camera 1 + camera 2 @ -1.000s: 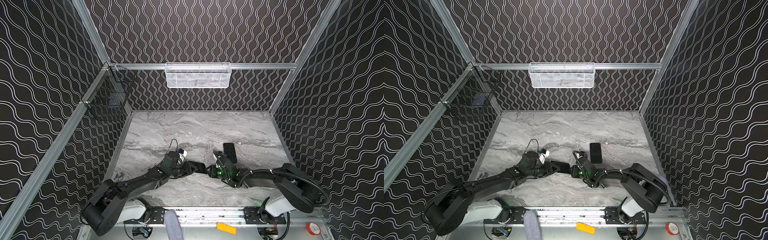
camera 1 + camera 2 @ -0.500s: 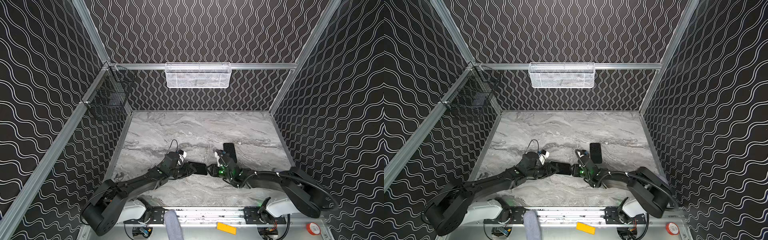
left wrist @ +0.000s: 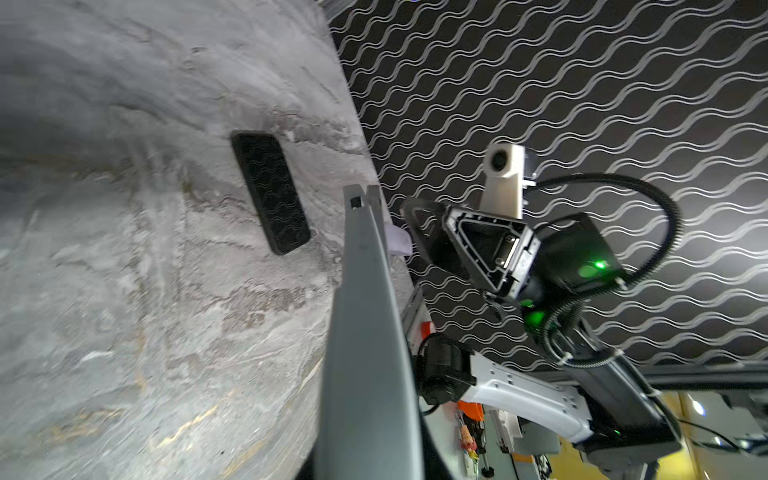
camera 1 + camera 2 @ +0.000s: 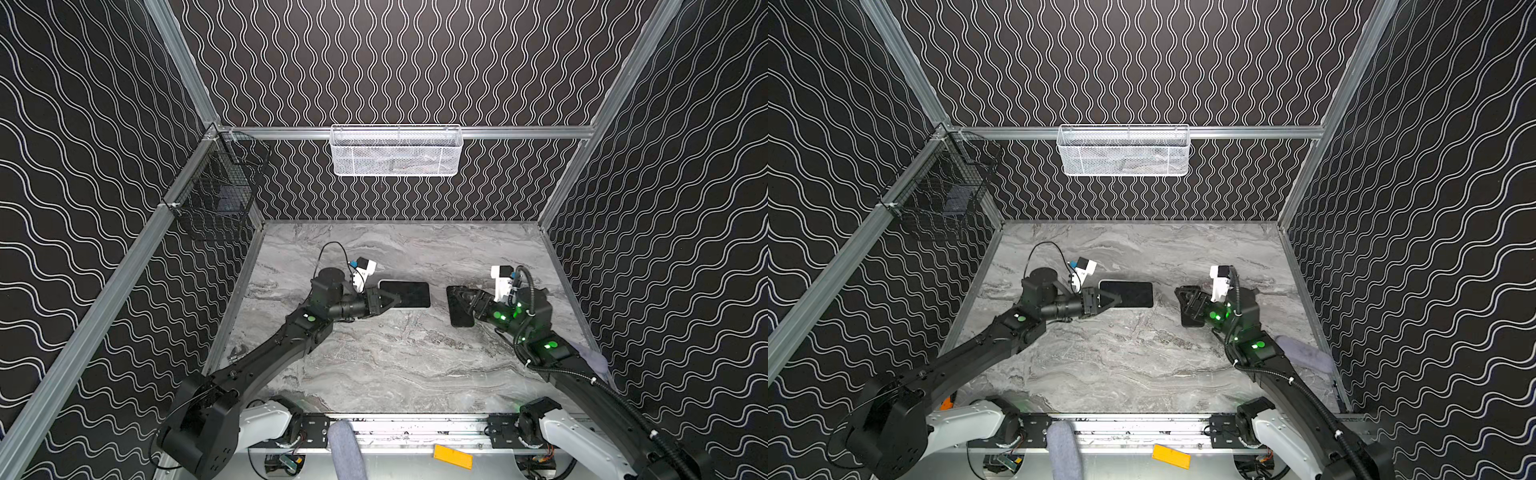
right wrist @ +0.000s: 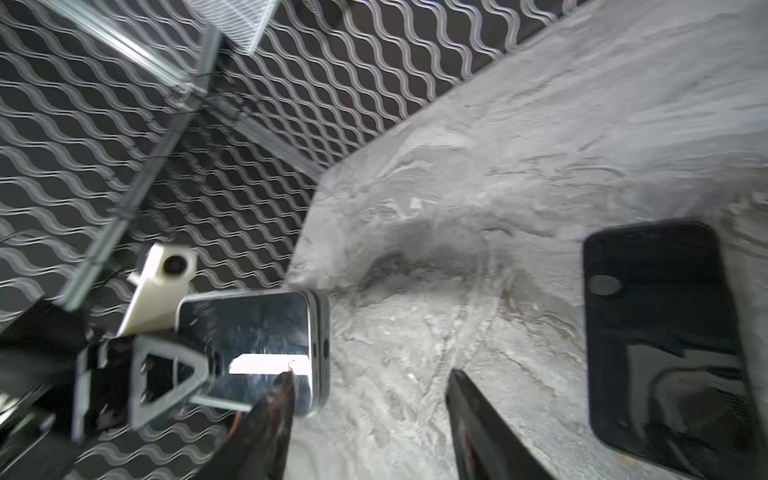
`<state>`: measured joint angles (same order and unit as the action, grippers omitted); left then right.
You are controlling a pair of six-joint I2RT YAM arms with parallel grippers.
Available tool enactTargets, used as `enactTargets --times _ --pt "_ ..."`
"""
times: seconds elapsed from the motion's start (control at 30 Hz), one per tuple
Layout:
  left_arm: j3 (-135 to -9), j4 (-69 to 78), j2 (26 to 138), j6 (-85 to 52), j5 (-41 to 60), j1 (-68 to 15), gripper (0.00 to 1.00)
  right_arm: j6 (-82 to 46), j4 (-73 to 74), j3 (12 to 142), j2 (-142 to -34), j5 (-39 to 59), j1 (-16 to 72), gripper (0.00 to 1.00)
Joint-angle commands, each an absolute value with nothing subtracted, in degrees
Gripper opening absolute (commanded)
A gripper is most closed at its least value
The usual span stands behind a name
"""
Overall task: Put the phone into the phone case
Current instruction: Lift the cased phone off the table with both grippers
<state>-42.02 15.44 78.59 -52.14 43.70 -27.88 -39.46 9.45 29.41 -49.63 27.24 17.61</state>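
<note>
Phone is clamped by one end in our left gripper, over the marble tabletop. The black phone case lies flat to its right, apart. Our right gripper hovers there, jaws spread, empty.

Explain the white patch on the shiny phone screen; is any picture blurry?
Right wrist view: the silver-edged phone with a glossy black screen mirrors a bright light as white glare, and the whole picture is smeared. Left wrist view: the grey marbled tabletop looks streaked and soft. Both top views: sharp, evenly lit.
</note>
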Motion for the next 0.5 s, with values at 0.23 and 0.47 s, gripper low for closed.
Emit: enactTargets --times 0.23,0.47 --pt "-46.1 34.4 82.9 -61.3 57.6 -27.0 0.0 -53.9 41.3 24.6 -55.3 58.1 14.8 0.77" --pt "-45.1 39.1 84.0 -64.6 58.5 -27.0 0.0 -62.9 58.2 24.9 -62.3 60.2 16.4 0.77"
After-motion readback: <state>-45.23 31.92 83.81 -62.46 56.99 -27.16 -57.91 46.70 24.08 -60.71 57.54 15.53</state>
